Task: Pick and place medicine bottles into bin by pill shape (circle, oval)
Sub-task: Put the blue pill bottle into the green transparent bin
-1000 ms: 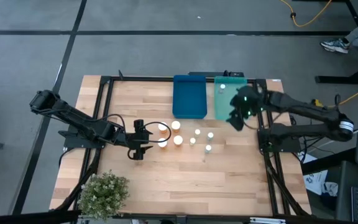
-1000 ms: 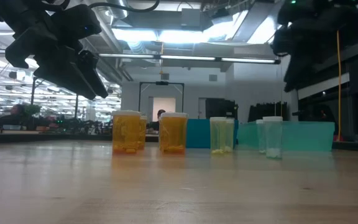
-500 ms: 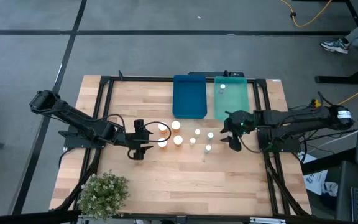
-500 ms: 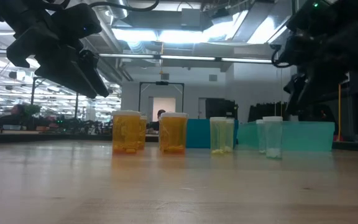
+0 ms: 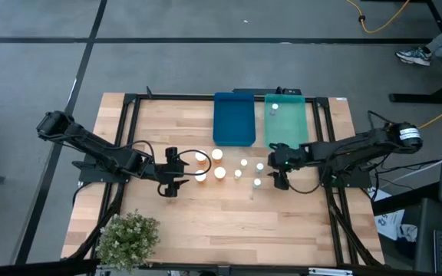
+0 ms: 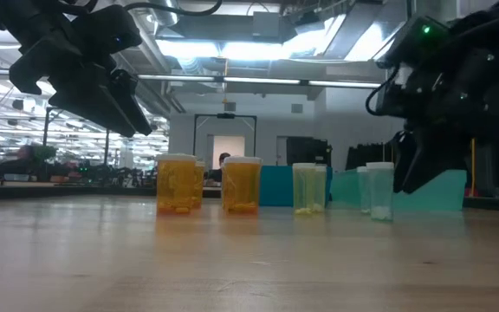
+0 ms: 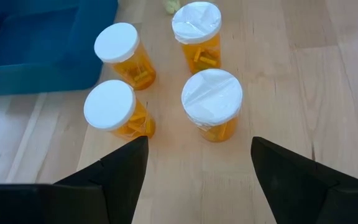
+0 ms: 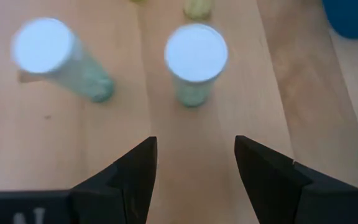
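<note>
The right gripper (image 5: 279, 175), fingers spread and empty, hangs just beside a pale bottle (image 8: 196, 62) near the teal tray (image 5: 285, 123). The bottle looks light, rigid and smooth, likely tippy; grip the body below the cap. A neighbouring pale bottle (image 8: 58, 57) crowds one side. The left gripper (image 5: 169, 175), open and empty, waits by the amber bottles (image 7: 211, 102).

No text, label, brand, number or sign can be read anywhere (the 4 round amber plastic bottles (image 7: 211, 104) show plain white caps, and the 2 pale whitish round bottles (image 8: 195, 63) carry nothing legible either).
</note>
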Action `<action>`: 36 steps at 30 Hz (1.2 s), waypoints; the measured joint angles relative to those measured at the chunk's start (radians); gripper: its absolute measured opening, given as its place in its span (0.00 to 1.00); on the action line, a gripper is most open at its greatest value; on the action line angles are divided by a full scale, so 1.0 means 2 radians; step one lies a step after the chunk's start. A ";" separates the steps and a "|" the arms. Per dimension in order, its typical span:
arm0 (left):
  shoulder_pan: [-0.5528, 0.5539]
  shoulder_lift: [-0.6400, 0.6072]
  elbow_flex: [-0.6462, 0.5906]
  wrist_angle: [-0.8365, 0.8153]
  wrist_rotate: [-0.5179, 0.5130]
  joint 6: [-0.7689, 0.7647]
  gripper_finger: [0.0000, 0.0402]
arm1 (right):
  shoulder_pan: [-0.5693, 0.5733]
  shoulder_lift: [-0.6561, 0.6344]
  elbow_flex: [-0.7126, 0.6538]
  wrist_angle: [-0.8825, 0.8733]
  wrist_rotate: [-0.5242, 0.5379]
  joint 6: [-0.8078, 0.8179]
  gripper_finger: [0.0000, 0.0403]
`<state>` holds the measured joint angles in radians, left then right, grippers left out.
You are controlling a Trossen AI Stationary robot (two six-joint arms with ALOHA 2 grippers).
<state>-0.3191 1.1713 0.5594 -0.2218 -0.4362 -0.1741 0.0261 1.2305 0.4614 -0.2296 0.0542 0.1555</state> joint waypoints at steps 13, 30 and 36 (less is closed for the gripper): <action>0.000 0.000 0.000 0.000 0.000 0.000 0.69 | 0.000 0.026 0.000 0.012 0.034 0.051 0.54; 0.000 0.000 0.000 -0.001 0.000 0.000 0.69 | 0.000 0.026 0.000 0.012 0.033 0.048 0.54; 0.000 0.000 0.000 -0.001 0.000 0.000 0.69 | 0.000 0.026 0.000 0.012 0.033 0.047 0.54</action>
<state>-0.3191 1.1713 0.5594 -0.2230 -0.4370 -0.1741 0.0257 1.2819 0.4622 -0.2058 0.1211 0.2497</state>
